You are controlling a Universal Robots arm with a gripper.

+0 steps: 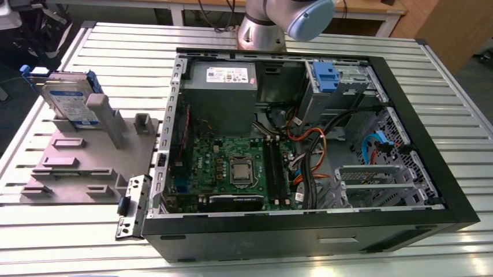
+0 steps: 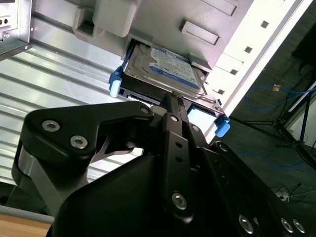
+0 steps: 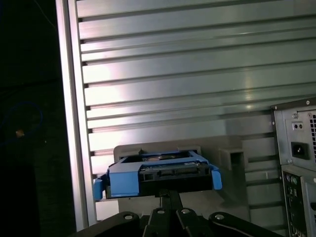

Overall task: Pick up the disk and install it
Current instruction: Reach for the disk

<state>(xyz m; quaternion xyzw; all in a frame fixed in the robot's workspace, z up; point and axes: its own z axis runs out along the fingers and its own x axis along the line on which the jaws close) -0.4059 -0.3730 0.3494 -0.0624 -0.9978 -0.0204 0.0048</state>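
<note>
We find the black tool [image 2: 176, 102] closed together and empty, short of the silver-grey, blue-railed disk [image 2: 165, 71] standing in its grey fixture [image 1: 77, 164]; approaching unopened could topple it.

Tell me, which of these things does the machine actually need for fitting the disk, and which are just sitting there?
For the job: the disk, standing in the grey holder; the pincer; the open computer case.

Just there: the power-supply box; the other blue caddy; the motherboard; the cables.
</note>
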